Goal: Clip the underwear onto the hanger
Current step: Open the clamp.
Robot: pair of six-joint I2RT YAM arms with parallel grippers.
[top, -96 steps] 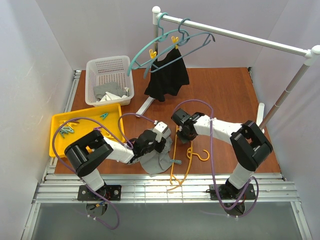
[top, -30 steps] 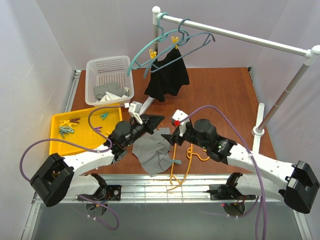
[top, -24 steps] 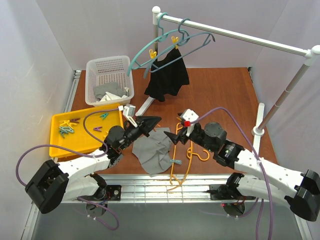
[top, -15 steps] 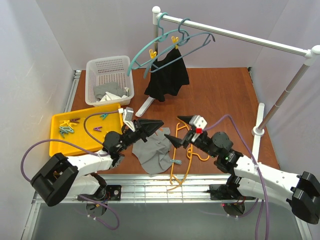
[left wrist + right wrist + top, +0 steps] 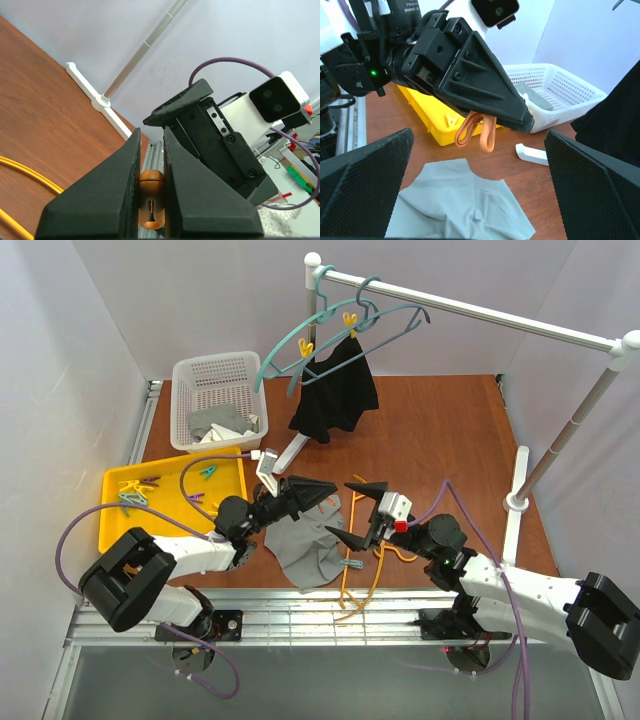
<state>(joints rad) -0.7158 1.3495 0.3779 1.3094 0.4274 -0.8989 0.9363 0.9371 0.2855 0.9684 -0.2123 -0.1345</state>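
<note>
The grey underwear [image 5: 303, 548] lies flat on the brown table, with a teal clip [image 5: 351, 563] at its right edge. Beside that edge lies the yellow-orange hanger [image 5: 372, 562], also seen as thin yellow lines [image 5: 29, 173] in the left wrist view. My left gripper [image 5: 318, 493] hovers above the underwear's far edge, shut on an orange clip [image 5: 150, 199] that hangs below its fingers [image 5: 481, 131]. My right gripper [image 5: 352, 511] faces it from the right, wide open with nothing between its jaws, above the underwear [image 5: 465, 202].
A yellow tray [image 5: 120, 525] with several clips sits at the left, a white basket [image 5: 215, 400] of cloth behind it. A black garment [image 5: 338, 392] hangs on a teal hanger [image 5: 300, 340] from the rail [image 5: 470, 312]; its white foot [image 5: 290, 450] rests on the table.
My right gripper has stayed open and about where it was. My left gripper has stayed shut on the orange clip and shifted slightly right. Underwear and hanger have not moved.
</note>
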